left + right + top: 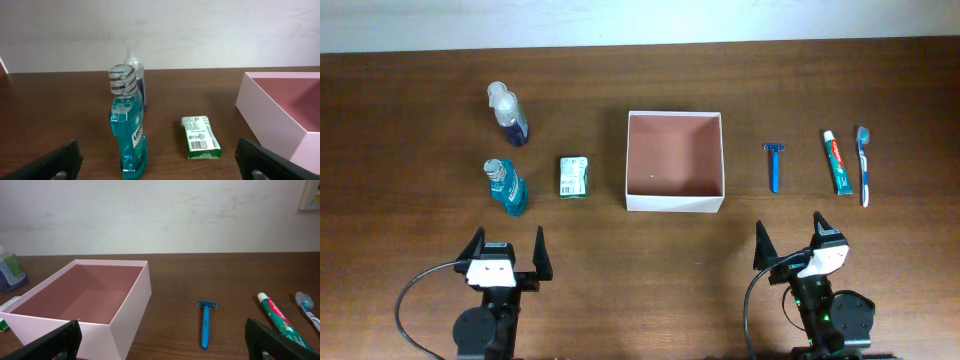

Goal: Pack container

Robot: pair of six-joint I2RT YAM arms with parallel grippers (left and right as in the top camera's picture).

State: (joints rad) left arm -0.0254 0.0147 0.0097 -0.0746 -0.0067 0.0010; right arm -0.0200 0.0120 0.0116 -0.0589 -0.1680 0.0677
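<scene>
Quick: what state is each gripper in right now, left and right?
Left gripper: open, holding nothing.
Right gripper: open, holding nothing.

A lab-like test station: bare wooden table [410,90] against a blank white wall [210,30]

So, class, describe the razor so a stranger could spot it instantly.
Start at the white-walled container mid-table. Three slim items lie in a row to its right; the razor is the nearest. Unlike the toothpaste and toothbrush, it is all blue with a T-shaped head.
</scene>
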